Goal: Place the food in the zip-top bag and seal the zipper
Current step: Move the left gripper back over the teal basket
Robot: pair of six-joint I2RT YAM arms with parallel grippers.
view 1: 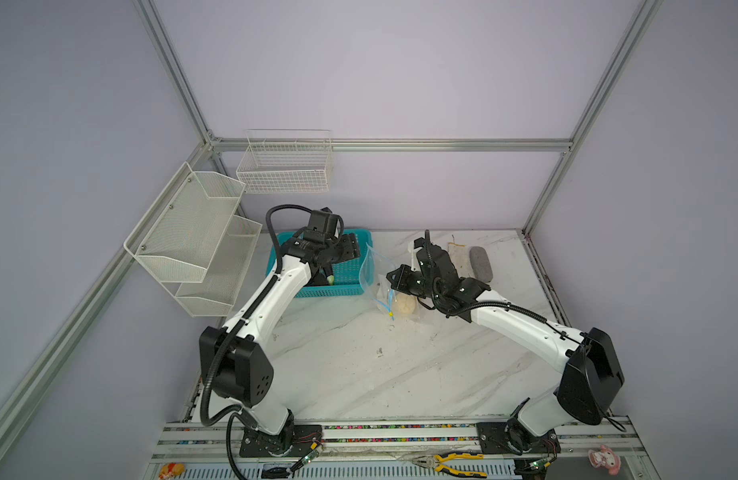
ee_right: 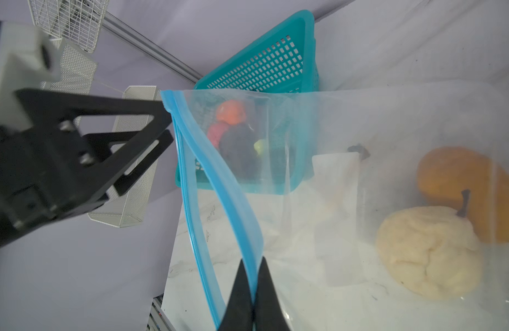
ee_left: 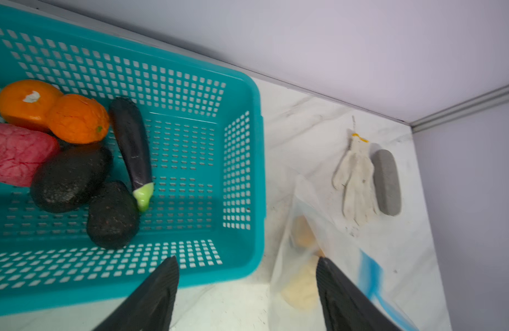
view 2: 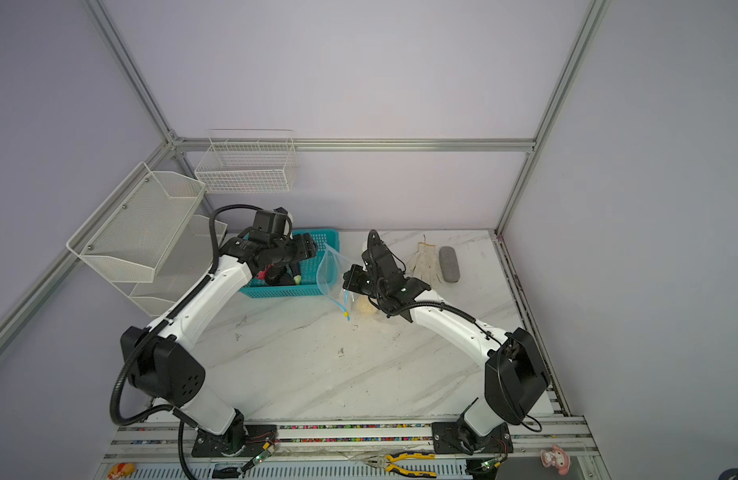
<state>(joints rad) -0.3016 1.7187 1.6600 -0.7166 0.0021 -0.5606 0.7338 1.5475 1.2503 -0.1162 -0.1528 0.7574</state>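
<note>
The right gripper [ee_right: 252,259] has its two black fingers pressed together on the thin light-blue zipper strip [ee_right: 219,177]. It pinches one lip of the clear crinkly zip-top bag [ee_right: 333,129] and holds that edge raised above the white marbled tabletop [view 1: 359,374]. Inside the bag lie a cream wrinkled ball [ee_right: 428,252] and, touching it, an orange-yellow pear-shaped fruit [ee_right: 459,177] with a dark stem. In a top view the small yellow slider tab [view 1: 390,314] sits at the strip's low end, close to the table. The left gripper [ee_left: 246,259] hangs with its fingers spread wide and nothing between them, over the spot where the teal plastic mesh basket [ee_left: 242,86] stands just beside the bag. Bunched at one end of the basket are two orange balls [ee_left: 27,103], a pink lump [ee_left: 15,154], a dark purple eggplant [ee_left: 130,140] with a pale green cap, and two black-brown lumps [ee_left: 70,180]. Toward the back right corner a white knitted glove [ee_left: 356,177] lies against a grey oblong block [ee_left: 386,183].
</note>
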